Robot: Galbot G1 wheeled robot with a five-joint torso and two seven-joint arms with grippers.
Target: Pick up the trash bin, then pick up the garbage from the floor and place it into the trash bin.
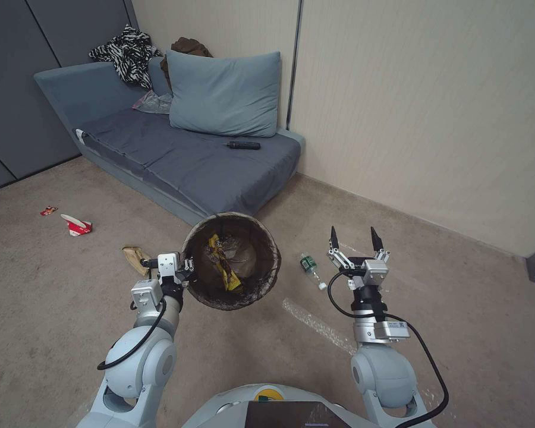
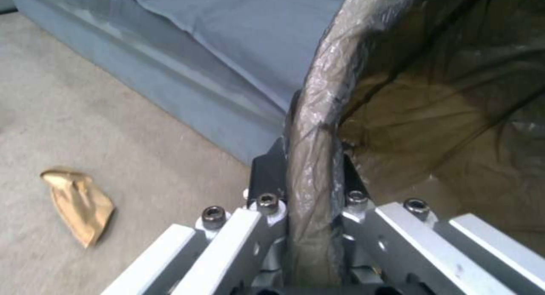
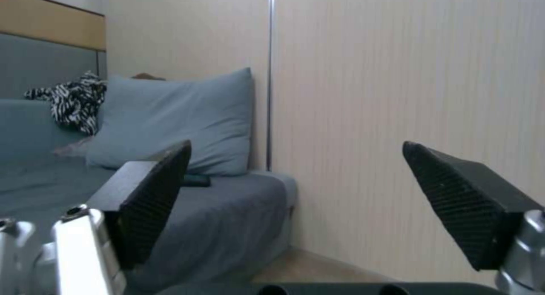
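left pincer [image 1: 187, 268] clamped on the near-left rim of the bin [image 1: 261, 279], one finger inside the brown liner, one outside; bin held off the carpet [image 1: 53, 309], mouth tipped toward the head camera. inside the bin, a yellow wrapper [image 1: 224, 266] among crumpled liner. in the left wrist view, same pincer [image 2: 309, 176] pinching the bin rim [image 2: 309, 129], with a tan bag [image 2: 79, 205] on the carpet to the left. in the head view, tan bag [image 1: 135, 257] just left of the left pincer. right pincer [image 1: 353, 239] raised at right, spread wide, holding nothing; fingers [image 3: 150, 197] far apart in the right wrist view. bottle [image 1: 310, 267] with green label lying on the carpet between bin and right pincer. farther left, a red-and-white cup [image 1: 77, 224] and a small red wrapper [image 1: 48, 210]. far side, a grey sofa [image 1: 208, 166] with pillow [image 1: 224, 95].
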